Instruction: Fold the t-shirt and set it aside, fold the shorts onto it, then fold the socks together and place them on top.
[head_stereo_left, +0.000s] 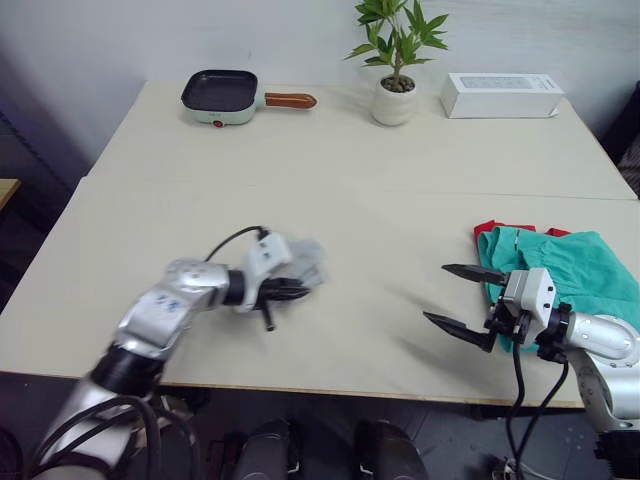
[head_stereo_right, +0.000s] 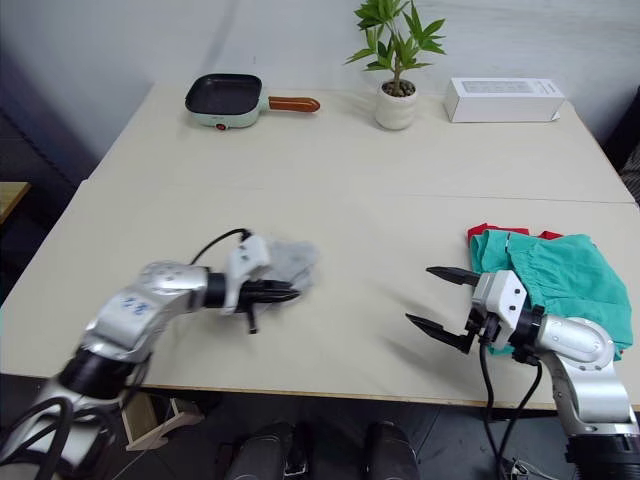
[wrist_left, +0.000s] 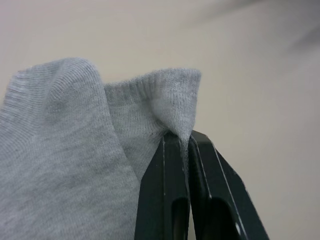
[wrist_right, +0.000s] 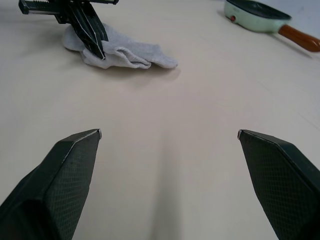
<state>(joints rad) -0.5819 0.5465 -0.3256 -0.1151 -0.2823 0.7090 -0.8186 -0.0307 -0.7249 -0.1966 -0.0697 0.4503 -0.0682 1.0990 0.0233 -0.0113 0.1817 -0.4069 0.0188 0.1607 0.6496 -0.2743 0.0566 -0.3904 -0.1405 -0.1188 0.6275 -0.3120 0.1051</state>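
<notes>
My left gripper sits low over the near half of the table, left of centre. Fingers pressed together, pinching a ribbed cuff edge of the socks. Wrist view: grey knit bunched against the black fingertips, thin fold of fabric caught between them. Socks lie in a small light grey heap on the tabletop, touching the gripper tip, just beyond it.

Far left end of the table: mint-green pan, dark inside, brown handle pointing right, small red dot on its side. No readable writing on it.

Centre of the table: bare beige surface, a seam running across it.

Far edge, right of centre: potted plant in a white pot, then a white rectangular box just beside it. Printing on the box too faint to read.

My right gripper hovers above the near right part of the table, fingers spread wide apart, nothing between them.

Behind it: the teal shorts lie spread on top of the red t-shirt; only a red strip shows at the far-left edge of the shorts. No tag text legible.
</notes>
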